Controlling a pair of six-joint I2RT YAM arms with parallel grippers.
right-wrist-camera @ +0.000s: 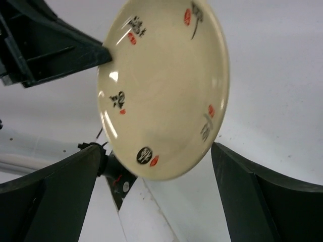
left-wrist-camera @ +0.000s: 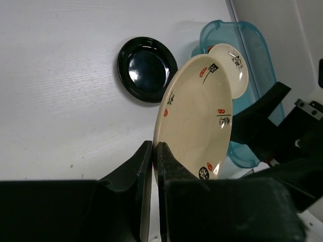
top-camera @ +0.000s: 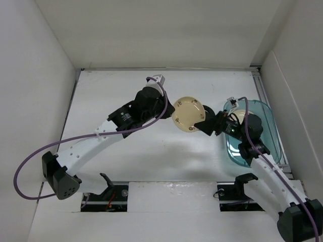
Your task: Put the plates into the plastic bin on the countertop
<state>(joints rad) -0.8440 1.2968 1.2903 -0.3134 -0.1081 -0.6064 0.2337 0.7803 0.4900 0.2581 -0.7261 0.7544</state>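
Note:
My left gripper (top-camera: pixel 174 108) is shut on the rim of a cream plate (top-camera: pixel 187 114) with dark and red marks and holds it tilted above the countertop (top-camera: pixel 151 156). The pinch shows in the left wrist view (left-wrist-camera: pixel 155 147). My right gripper (top-camera: pixel 205 124) is open, its two fingers standing either side of the plate's (right-wrist-camera: pixel 161 91) lower edge without touching it. The teal plastic bin (top-camera: pixel 267 126) lies at the right, partly under my right arm. Another cream plate (left-wrist-camera: pixel 229 68) lies inside the bin (left-wrist-camera: pixel 257 40). A glossy black plate (left-wrist-camera: pixel 147 69) lies on the countertop left of the bin.
White walls (top-camera: pixel 35 91) enclose the countertop on the left, back and right. A metal rail runs along the right edge behind the bin. The two arm bases and cables sit at the near edge.

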